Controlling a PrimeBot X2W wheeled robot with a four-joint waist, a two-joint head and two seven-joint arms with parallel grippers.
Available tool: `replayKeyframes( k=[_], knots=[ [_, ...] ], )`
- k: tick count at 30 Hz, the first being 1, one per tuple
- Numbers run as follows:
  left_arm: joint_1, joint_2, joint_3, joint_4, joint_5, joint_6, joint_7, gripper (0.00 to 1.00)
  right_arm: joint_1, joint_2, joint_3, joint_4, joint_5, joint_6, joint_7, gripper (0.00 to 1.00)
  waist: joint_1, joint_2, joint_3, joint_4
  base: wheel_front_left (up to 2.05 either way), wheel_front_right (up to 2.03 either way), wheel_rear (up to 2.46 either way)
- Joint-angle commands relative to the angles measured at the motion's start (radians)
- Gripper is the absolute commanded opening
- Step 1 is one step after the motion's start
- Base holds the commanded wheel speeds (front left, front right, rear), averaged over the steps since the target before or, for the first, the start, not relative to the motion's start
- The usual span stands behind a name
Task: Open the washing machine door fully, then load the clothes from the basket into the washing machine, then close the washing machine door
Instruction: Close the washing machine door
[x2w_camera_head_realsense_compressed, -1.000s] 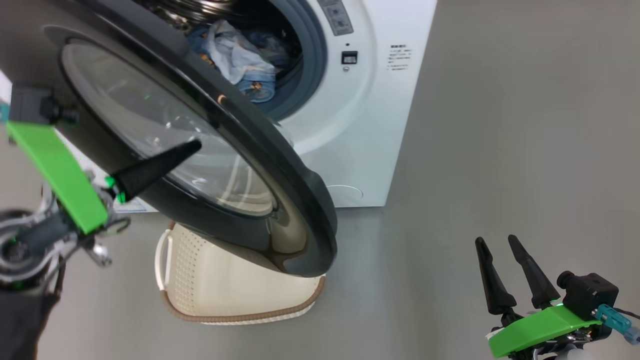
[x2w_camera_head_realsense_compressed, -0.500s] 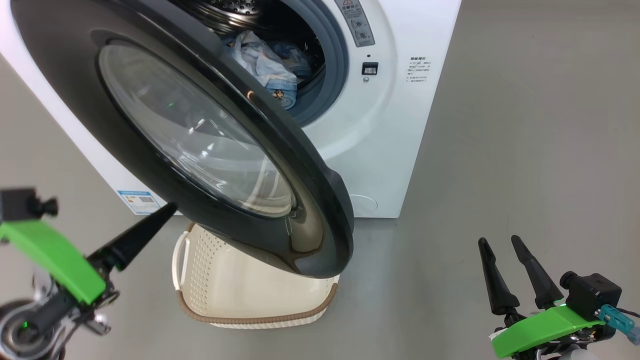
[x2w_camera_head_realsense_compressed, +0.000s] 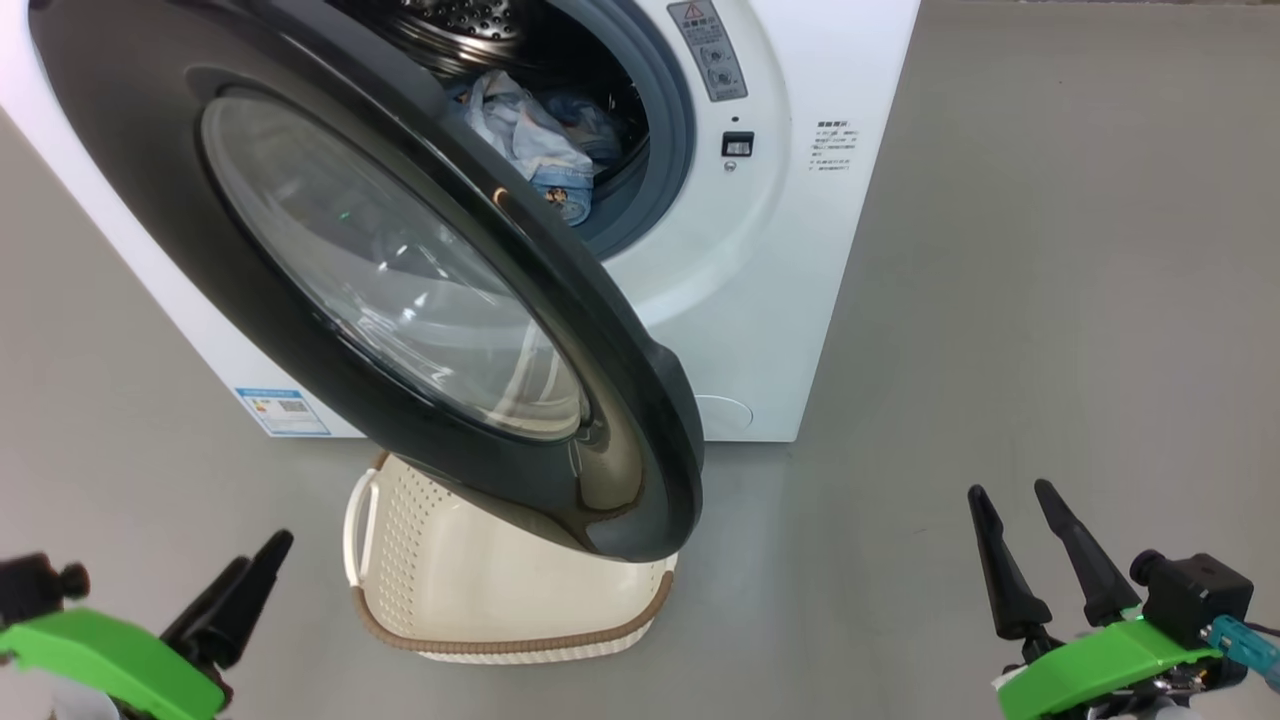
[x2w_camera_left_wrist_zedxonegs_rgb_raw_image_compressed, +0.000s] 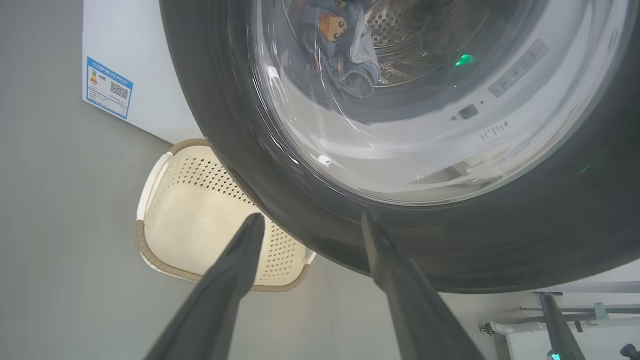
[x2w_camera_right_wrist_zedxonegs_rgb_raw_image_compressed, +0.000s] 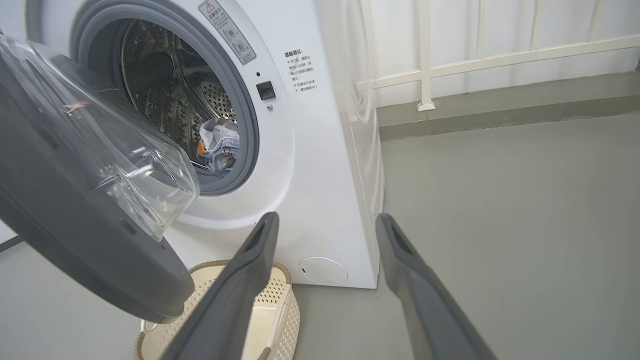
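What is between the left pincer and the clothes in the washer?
The door. In the left wrist view, the open left pincer points at its glass, and the clothes show through it, inside the drum.

The white front-loading washing machine (x2w_camera_head_realsense_compressed: 800, 250) stands on the grey floor (x2w_camera_head_realsense_compressed: 1000, 350). Its round washing machine door (x2w_camera_head_realsense_compressed: 400, 300), a glossy black ring around bulging clear glass, hangs partly open, swung out over the basket (x2w_camera_head_realsense_compressed: 400, 540). The clothes (x2w_camera_head_realsense_compressed: 535, 150) (pale blue and denim, one orange patch showing) lie bunched in the steel drum (x2w_camera_head_realsense_compressed: 460, 15). The cream perforated basket sits just before the machine, brown rim up.
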Motion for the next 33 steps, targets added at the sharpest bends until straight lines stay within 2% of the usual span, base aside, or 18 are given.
replayKeyframes(
  k=[1, 9, 11, 17, 21, 28, 33],
  knots=[
    [-0.022, 0.049, 0.028, -0.005, 0.012, -0.007, -0.034, 1.0, 0.01, -0.017, 0.024, -0.019, -0.005, 0.002, -0.005, 1.0, 0.0, -0.0001, -0.001, -0.003, 0.0, 0.0, 0.0],
    [0.001, 0.051, -0.078, 0.057, 0.05, -0.007, -0.248, 1.0, 0.013, -0.026, 0.027, -0.012, -0.003, 0.002, -0.005, 1.0, 0.0, -0.0001, -0.004, -0.033, 0.0, 0.0, 0.0],
    [-0.002, 0.052, -0.116, 0.084, 0.066, -0.007, -0.332, 1.0, 0.014, -0.027, 0.023, -0.012, -0.002, 0.002, -0.005, 1.0, 0.0, -0.0001, -0.004, -0.043, 0.0, 0.0, 0.0],
    [-0.027, 0.062, -0.174, 0.147, 0.169, -0.007, -0.418, 1.0, 0.015, -0.028, 0.013, -0.018, -0.002, 0.002, -0.005, 1.0, 0.0, -0.0001, 0.001, -0.062, 0.0, 0.0, 0.0],
    [-0.04, 0.03, -0.094, 0.169, 0.275, -0.007, -0.423, 1.0, 0.019, -0.028, 0.003, -0.02, -0.002, 0.002, -0.005, 1.0, 0.0, -0.0001, 0.002, -0.069, 0.0, 0.0, 0.0],
    [0.009, -0.074, 0.09, 0.129, 0.548, -0.007, -0.423, 1.0, 0.025, -0.029, -0.009, -0.023, -0.003, 0.002, -0.005, 1.0, 0.0, -0.0001, 0.0, -0.083, 0.0, 0.0, 0.0],
    [0.042, -0.134, 0.157, 0.093, 0.679, -0.007, -0.424, 1.0, 0.027, -0.032, -0.016, -0.025, -0.004, 0.002, -0.005, 1.0, 0.0, -0.0001, 0.002, -0.089, 0.0, 0.0, 0.0]
  ],
)
